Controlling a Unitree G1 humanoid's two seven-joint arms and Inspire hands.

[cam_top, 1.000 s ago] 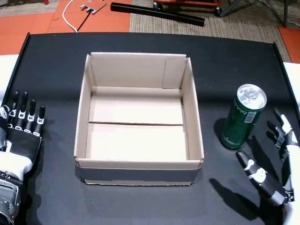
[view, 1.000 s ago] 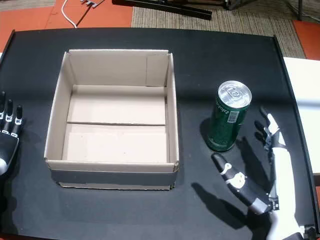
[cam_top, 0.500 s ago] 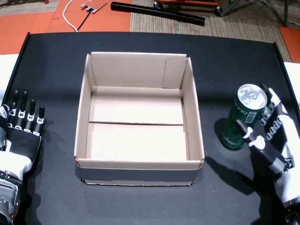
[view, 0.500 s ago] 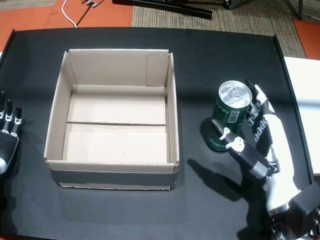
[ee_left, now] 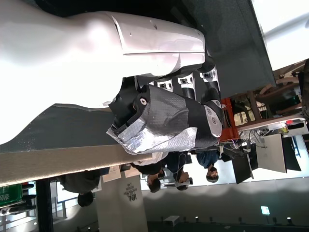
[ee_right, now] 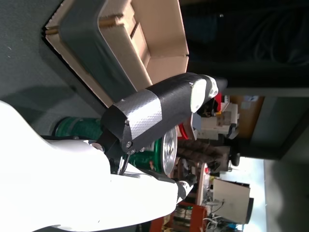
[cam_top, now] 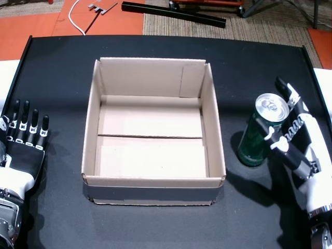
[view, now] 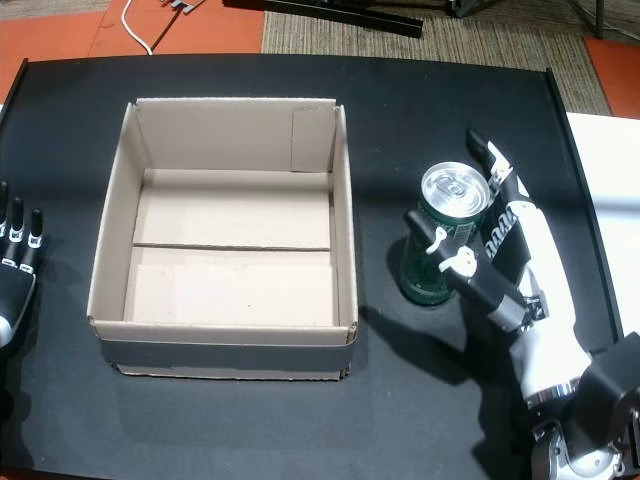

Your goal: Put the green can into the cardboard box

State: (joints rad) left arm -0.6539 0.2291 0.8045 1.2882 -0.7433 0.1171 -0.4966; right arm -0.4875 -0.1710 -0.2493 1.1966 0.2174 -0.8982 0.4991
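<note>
You are at the grasp: your right hand is spread around the green can, which stands near the table's right edge, though whether the grip is firm cannot be told. Next, lift it over the cardboard box's right wall. Your left hand lies unclenched, holding nothing.

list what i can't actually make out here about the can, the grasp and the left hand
- Green can: label text too small in both head views.
- Right hand: fingers behind the can are hidden, so a closed grasp cannot be confirmed; the right wrist view is blocked by its thumb.
- Left hand: cut off by the frame edge.
</note>
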